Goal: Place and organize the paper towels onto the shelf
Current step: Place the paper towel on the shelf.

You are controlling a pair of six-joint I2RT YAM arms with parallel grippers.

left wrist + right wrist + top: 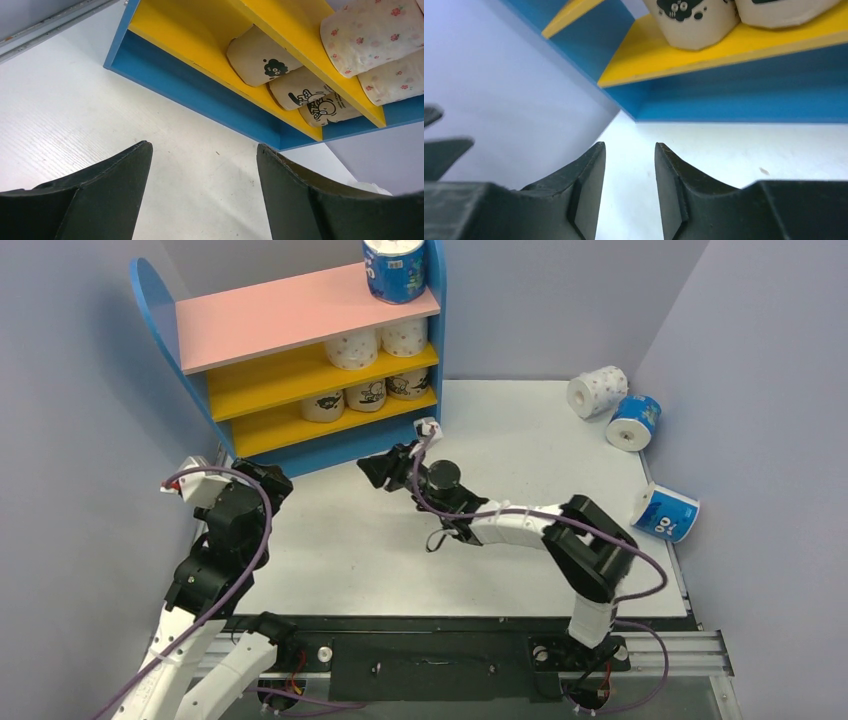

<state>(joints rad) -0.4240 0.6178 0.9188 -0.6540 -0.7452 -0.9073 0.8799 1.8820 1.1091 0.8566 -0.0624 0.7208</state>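
Three loose rolls [634, 421] are being observed lying on the desk [500, 430] well right of the empty, part-spread right claw [629, 148].

Six paper towels [365, 395] stand on the shelf [270, 315]; three lie well apart.

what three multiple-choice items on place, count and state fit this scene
1. Which board of the shelf holds the blue-and-white roll? A pink top B upper yellow C lower yellow
2. How many tan rolls sit on the lower yellow board? A one B three C five
3. How is the left pincer? A open, empty B shut, empty C shut on a roll
1 A, it stands at the right end of the pink top board; 2 B, three sit side by side; 3 A, spread wide, nothing held.
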